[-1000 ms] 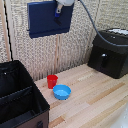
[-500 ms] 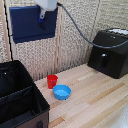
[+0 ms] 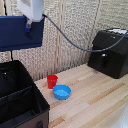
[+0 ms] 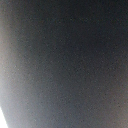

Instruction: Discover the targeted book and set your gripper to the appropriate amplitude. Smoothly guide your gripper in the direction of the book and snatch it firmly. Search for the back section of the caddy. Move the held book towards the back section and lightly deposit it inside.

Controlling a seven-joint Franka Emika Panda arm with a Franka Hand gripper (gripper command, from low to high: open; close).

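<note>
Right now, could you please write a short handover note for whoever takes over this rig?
Gripper: shut on the book, held high in the air at the exterior view's left.
Caddy: on the table directly below; its back section has nothing visible in it.
Done: book found, grasped and lifted.
Left: lower the book over the back section and release it gently.
The wrist view shows only a dark blur.

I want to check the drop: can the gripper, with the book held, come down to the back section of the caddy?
Probably yes: the gripper holds the book high above the caddy, and nothing visible lies between.
</note>
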